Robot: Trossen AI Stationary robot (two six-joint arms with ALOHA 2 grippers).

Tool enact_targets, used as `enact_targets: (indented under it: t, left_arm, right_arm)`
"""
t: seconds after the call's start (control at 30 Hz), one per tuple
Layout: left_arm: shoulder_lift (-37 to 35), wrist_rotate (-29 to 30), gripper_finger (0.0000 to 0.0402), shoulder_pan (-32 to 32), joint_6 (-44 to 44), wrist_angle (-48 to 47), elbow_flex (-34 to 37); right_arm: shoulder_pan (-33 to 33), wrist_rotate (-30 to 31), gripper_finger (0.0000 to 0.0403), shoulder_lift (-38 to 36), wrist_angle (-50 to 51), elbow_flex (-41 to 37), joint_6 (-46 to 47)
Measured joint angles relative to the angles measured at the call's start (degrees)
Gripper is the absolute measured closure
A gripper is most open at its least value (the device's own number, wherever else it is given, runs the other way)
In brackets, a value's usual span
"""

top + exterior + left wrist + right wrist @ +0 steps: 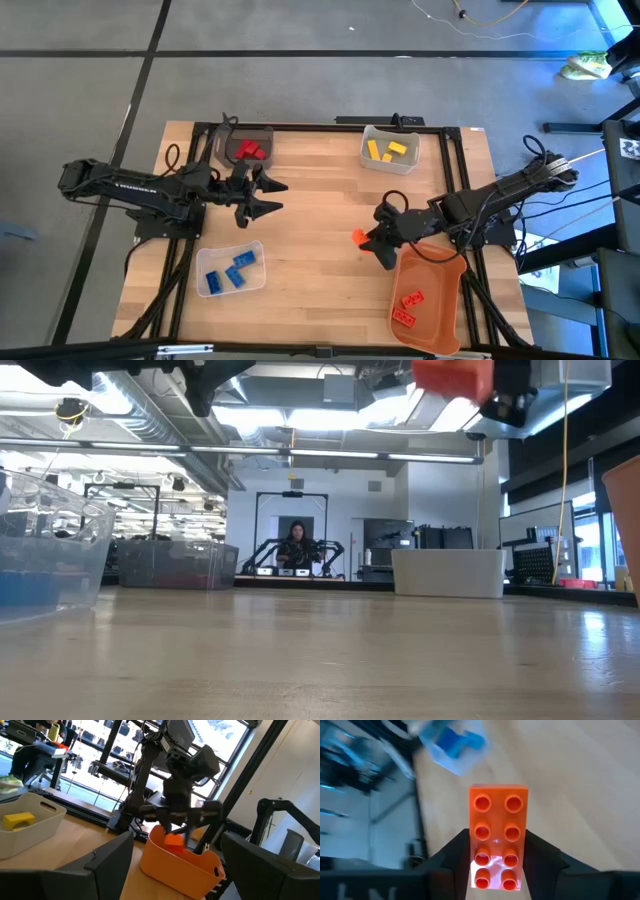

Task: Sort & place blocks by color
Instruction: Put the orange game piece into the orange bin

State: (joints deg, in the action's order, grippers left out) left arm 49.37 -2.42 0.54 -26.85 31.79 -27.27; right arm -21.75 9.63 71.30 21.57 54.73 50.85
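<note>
high view: right gripper [368, 240] near table centre, clamped on orange block [358, 237], just at 10 o'clock of orange bin [428, 300]. left gripper [275, 196] empty, jaws apart, at 6 o'clock of dark bin [244, 146].
low view: orange block [452, 376] aloft, off tabletop [320, 655].
right wrist view: eight-stud orange block [496, 836] pinched between fingers [445, 857].

four bins stand on the table [320, 200]: a dark bin [225, 140], a white bin [372, 158], a clear bin [205, 262] and an orange bin [440, 310]. two red bricks [249, 151] lie in the dark bin. two yellow bricks [385, 150] lie in the white one. three blue bricks [232, 272] lie in the clear one. two red bricks [409, 307] lie in the orange one. one orange brick [358, 237] is in the right gripper [366, 238]. two arms, so two grippers, counting the left gripper [272, 196]. one person [296, 546] in the room behind.
</note>
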Motion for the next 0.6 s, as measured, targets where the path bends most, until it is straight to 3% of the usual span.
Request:
enact_targets:
  t: [0.17, 0.27, 0.5, 0.6]
  left_arm:
    - [0.02, -0.09, 0.0108, 0.00, -1.07, -0.02, 0.00]
    - [0.01, -0.11, 0.0108, -0.01, -2.81, -0.02, 0.00]
    - [0.01, -0.22, 0.0108, 0.08, -1.06, 0.23, 0.02]
    - [0.00, -0.16, 0.0108, 0.64, -0.96, -0.08, 0.02]
  right_arm:
    - [-1.99, -6.99, 0.0263, 0.64, -13.95, -0.77, 1.32]
    - [-3.45, -8.15, 0.0263, 0.59, -19.59, -0.77, 1.56]
    - [-5.08, -7.59, 0.0263, 0.42, -17.98, -0.77, 6.93]
    - [-7.61, -12.15, 0.0263, 0.68, -16.25, -0.76, 12.08]
